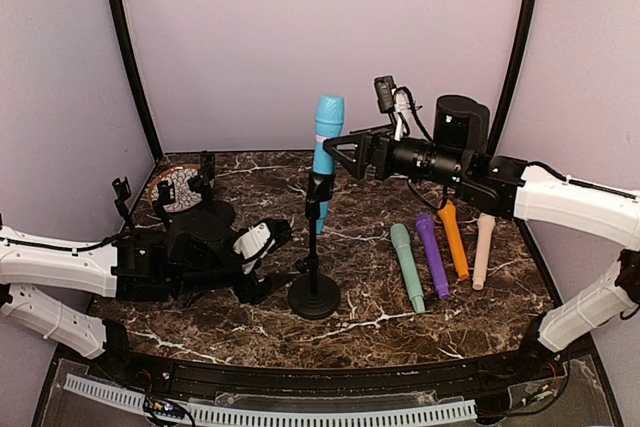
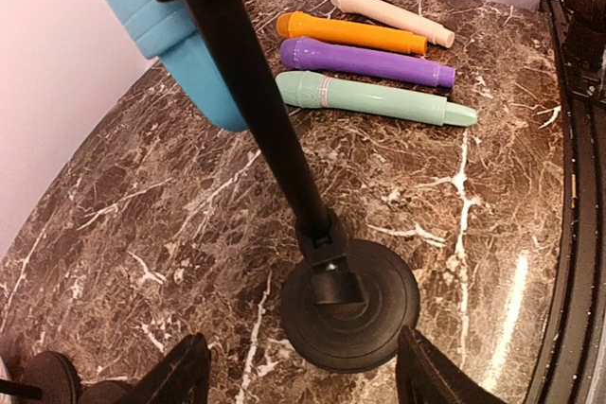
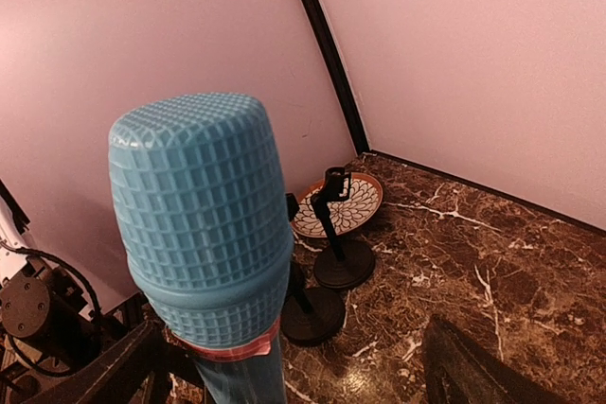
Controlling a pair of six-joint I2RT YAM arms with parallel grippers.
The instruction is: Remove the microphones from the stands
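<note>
A light blue microphone (image 1: pixel 326 143) stands upright in the clip of a black stand (image 1: pixel 314 292) at the table's middle. In the right wrist view its ribbed head (image 3: pixel 202 224) fills the left-centre, between the two fingers and nearer the left one. My right gripper (image 1: pixel 338 154) is open at the microphone's upper body, not closed on it. My left gripper (image 1: pixel 268 265) is open and low on the table, just left of the stand's round base (image 2: pixel 352 307). In the left wrist view the base lies just ahead of the spread fingertips (image 2: pixel 182 374), not touched.
Four loose microphones lie side by side right of the stand: teal (image 1: pixel 408 267), purple (image 1: pixel 432 254), orange (image 1: pixel 453 240), beige (image 1: pixel 484 250). Three empty black stands (image 3: pixel 333 234) and a patterned plate (image 1: pixel 176 187) are at the back left. Flat walls close the back.
</note>
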